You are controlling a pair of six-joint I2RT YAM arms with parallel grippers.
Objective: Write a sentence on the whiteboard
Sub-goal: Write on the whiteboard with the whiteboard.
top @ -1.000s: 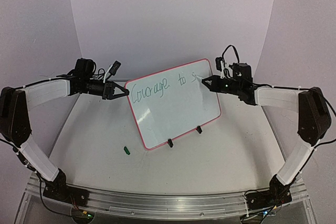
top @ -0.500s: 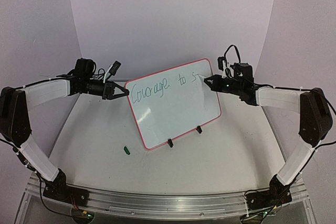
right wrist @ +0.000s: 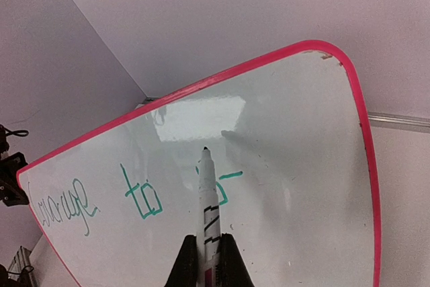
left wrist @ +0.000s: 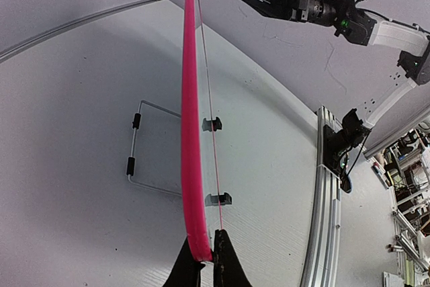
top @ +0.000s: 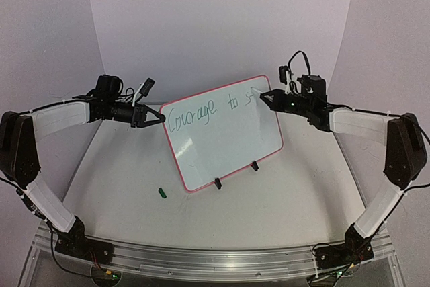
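Observation:
The whiteboard (top: 228, 146) with its red-pink frame leans upright at the table's middle, on two black clip feet (top: 218, 182). The sentence (top: 208, 107) in green reads "Courage to s", followed by a short stroke. My left gripper (top: 160, 117) is shut on the board's upper left edge; the left wrist view shows its fingers pinching the pink frame (left wrist: 191, 132). My right gripper (top: 263, 99) is shut on a white marker (right wrist: 209, 199). The marker's tip points at the board (right wrist: 302, 166) just above the "s" (right wrist: 222, 189). Whether the tip touches the board is unclear.
A small green marker cap (top: 162, 193) lies on the table in front of the board's left corner. A wire stand (left wrist: 134, 146) lies behind the board. The metal rail (top: 215, 260) with both arm bases runs along the near edge. Flat walls close in the back.
The right gripper has lifted the marker slightly up the board, and a short green stroke has appeared after the "s". The left arm and the board have not moved.

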